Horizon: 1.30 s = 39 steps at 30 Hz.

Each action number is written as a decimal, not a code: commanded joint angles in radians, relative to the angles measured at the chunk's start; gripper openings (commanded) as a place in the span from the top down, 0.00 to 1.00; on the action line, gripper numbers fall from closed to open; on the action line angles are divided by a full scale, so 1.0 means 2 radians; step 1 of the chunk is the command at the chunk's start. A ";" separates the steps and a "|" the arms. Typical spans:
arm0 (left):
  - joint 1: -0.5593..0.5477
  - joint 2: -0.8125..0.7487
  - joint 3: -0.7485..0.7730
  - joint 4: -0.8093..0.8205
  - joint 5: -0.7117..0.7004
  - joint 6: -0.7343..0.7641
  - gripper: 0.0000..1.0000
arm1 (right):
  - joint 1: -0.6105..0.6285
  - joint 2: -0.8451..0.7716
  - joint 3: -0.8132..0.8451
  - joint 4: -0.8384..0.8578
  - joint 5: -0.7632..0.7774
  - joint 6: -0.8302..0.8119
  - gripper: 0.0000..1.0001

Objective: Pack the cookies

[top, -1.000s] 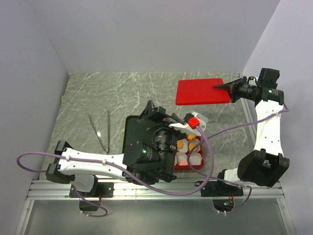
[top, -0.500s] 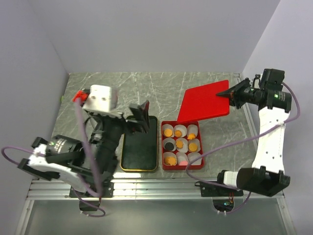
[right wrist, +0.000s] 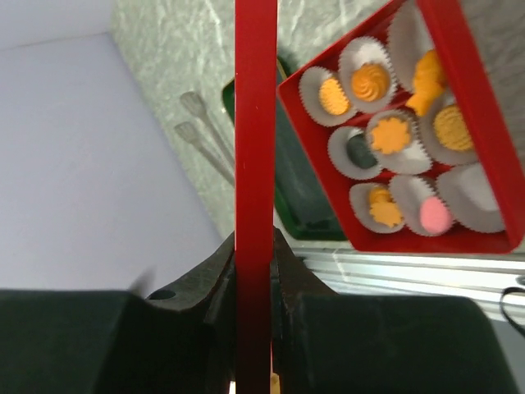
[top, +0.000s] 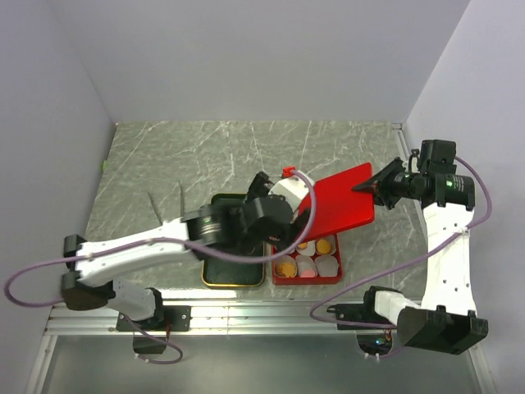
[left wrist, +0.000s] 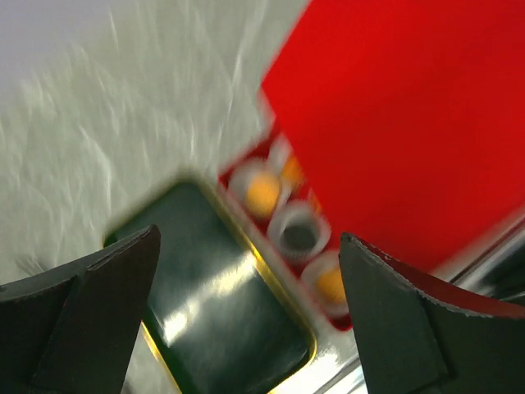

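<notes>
The right gripper (right wrist: 254, 271) is clamped narrowly on the near edge of a red lid (right wrist: 254, 123), which its wrist camera sees edge-on as a thin upright strip between the two fingers. From above, the red lid hangs tilted over the back of a red box (right wrist: 484, 139), its right edge pinched in the right gripper and its lower left part above the box's rear row. The cookies (right wrist: 392, 135) lie in that red box, each in a white paper cup (right wrist: 472, 205): mostly orange rounds and flower shapes, one black, one pink, with one cup at the corner looking bare. The left gripper (left wrist: 248, 236) hovers with its jaws spread wide and nothing between them, above the seam where the red box meets a black tray (left wrist: 213, 304) with a gold rim; its picture is blurred. The black tray sits just left of the red box, touching or nearly so. Farther left, a pair of metal tongs (top: 168, 217) lies on the grey marbled table (top: 205, 156).
</notes>
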 commanded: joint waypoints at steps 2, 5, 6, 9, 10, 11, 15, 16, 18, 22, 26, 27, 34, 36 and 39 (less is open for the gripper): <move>0.137 -0.074 -0.126 0.008 0.206 -0.115 0.02 | 0.002 -0.029 0.030 -0.009 0.040 -0.019 1.00; 0.176 -0.098 -0.184 0.050 0.266 -0.146 0.01 | 0.003 -0.033 0.065 -0.051 0.104 -0.045 1.00; 0.181 -0.092 -0.192 0.050 0.272 -0.150 0.01 | 0.003 -0.035 0.082 -0.072 0.126 -0.056 1.00; 0.184 -0.073 -0.220 0.059 0.293 -0.166 0.01 | 0.002 -0.044 0.103 -0.105 0.188 -0.076 1.00; 0.184 -0.067 -0.225 0.067 0.310 -0.170 0.01 | 0.003 -0.047 0.105 -0.110 0.197 -0.079 1.00; 0.184 -0.059 -0.235 0.083 0.316 -0.174 0.00 | 0.003 -0.054 0.105 -0.114 0.206 -0.084 1.00; 0.187 -0.023 -0.247 0.106 0.339 -0.191 0.01 | 0.003 -0.074 0.078 -0.113 0.211 -0.083 1.00; 0.187 -0.011 -0.241 0.103 0.339 -0.195 0.01 | 0.003 -0.078 0.073 -0.113 0.205 -0.083 1.00; 0.187 0.026 -0.234 0.089 0.332 -0.202 0.02 | 0.004 -0.084 0.062 -0.108 0.198 -0.082 1.00; 0.187 0.075 -0.208 0.079 0.333 -0.211 0.08 | 0.003 -0.091 0.062 -0.108 0.193 -0.085 1.00; 0.191 0.126 -0.183 0.069 0.331 -0.212 0.15 | 0.003 -0.096 0.059 -0.110 0.194 -0.087 1.00; 0.194 0.135 -0.178 0.068 0.334 -0.212 0.17 | 0.003 -0.096 0.057 -0.112 0.194 -0.088 1.00; 0.206 0.194 -0.134 0.044 0.334 -0.212 0.50 | 0.003 -0.091 0.062 -0.109 0.199 -0.091 1.00; 0.218 0.205 -0.133 0.042 0.341 -0.215 0.56 | 0.003 -0.084 0.069 -0.108 0.200 -0.091 1.00; 0.231 0.210 -0.137 0.045 0.348 -0.219 0.59 | 0.004 -0.074 0.082 -0.108 0.200 -0.091 1.00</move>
